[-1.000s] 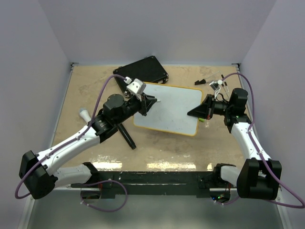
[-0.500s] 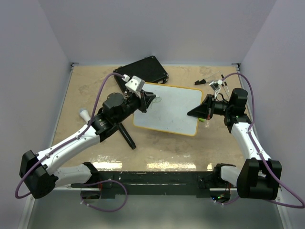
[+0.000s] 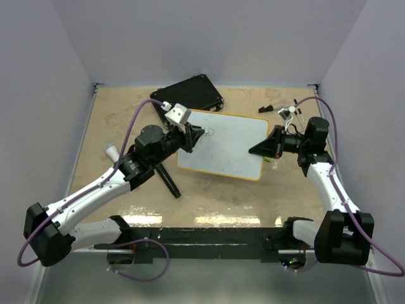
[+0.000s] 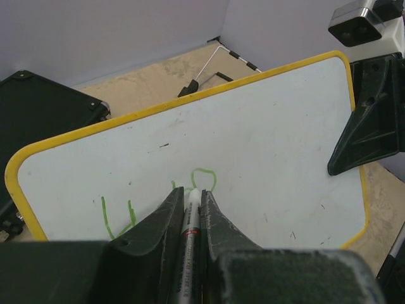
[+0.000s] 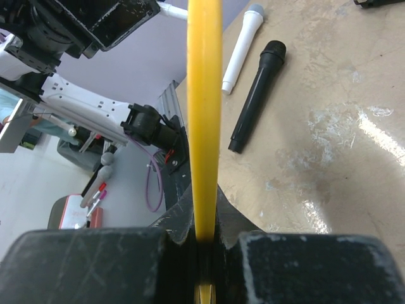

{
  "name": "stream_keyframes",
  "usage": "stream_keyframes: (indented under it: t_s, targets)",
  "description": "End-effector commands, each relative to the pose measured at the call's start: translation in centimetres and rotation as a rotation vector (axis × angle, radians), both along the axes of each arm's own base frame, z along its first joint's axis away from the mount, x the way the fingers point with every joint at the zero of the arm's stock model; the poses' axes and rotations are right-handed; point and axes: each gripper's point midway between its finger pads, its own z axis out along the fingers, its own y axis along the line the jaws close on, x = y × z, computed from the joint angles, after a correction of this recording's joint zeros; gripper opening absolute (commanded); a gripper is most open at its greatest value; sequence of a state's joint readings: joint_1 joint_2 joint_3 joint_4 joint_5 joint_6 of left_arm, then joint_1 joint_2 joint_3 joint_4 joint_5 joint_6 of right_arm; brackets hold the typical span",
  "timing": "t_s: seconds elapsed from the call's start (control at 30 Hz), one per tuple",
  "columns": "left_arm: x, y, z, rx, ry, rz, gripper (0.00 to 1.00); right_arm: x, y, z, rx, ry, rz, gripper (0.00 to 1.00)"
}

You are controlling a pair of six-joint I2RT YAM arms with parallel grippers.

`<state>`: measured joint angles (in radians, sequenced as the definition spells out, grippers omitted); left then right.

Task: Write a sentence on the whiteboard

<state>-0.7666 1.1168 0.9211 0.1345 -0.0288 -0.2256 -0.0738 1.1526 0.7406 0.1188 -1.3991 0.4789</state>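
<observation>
The whiteboard (image 3: 228, 144) is held up above mid-table, white with a yellow rim; it fills the left wrist view (image 4: 266, 133). Green marker strokes of the sentence (image 4: 204, 179) sit near its left part, and show faintly in the top view (image 3: 209, 132). My left gripper (image 3: 201, 135) (image 4: 193, 195) is shut on a white marker (image 4: 190, 215) whose tip touches the board by the strokes. My right gripper (image 3: 254, 150) (image 5: 204, 215) is shut on the board's right rim (image 5: 204, 95), seen edge-on.
A black case (image 3: 188, 93) lies behind the board's left corner. A black microphone (image 3: 167, 179) and a white microphone (image 3: 111, 152) lie on the table at the left. Small black parts (image 3: 269, 107) lie at the back right.
My left gripper with the marker has shifted a little left and toward the board's upper left part. A green loop has appeared on the board. The right arm has not moved.
</observation>
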Motion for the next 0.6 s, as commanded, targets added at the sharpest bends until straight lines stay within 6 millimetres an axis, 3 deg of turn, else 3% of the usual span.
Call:
stream_keyframes:
  t_s: [0.0,0.37,0.57]
  targets:
    - [-0.6,0.2,-0.7,0.009,0.021,-0.020,0.00,-0.7,0.2,3.1,0.006,-0.121,0.060,0.00]
    - [-1.4,-1.1,-1.2,0.017,0.050,-0.098,0.00,-0.8,0.1,3.1,0.006,-0.122,0.058,0.00]
    - [-1.3,-1.9,-0.3,-0.012,0.043,-0.125,0.00,-0.7,0.1,3.0,0.006,-0.119,0.058,0.00]
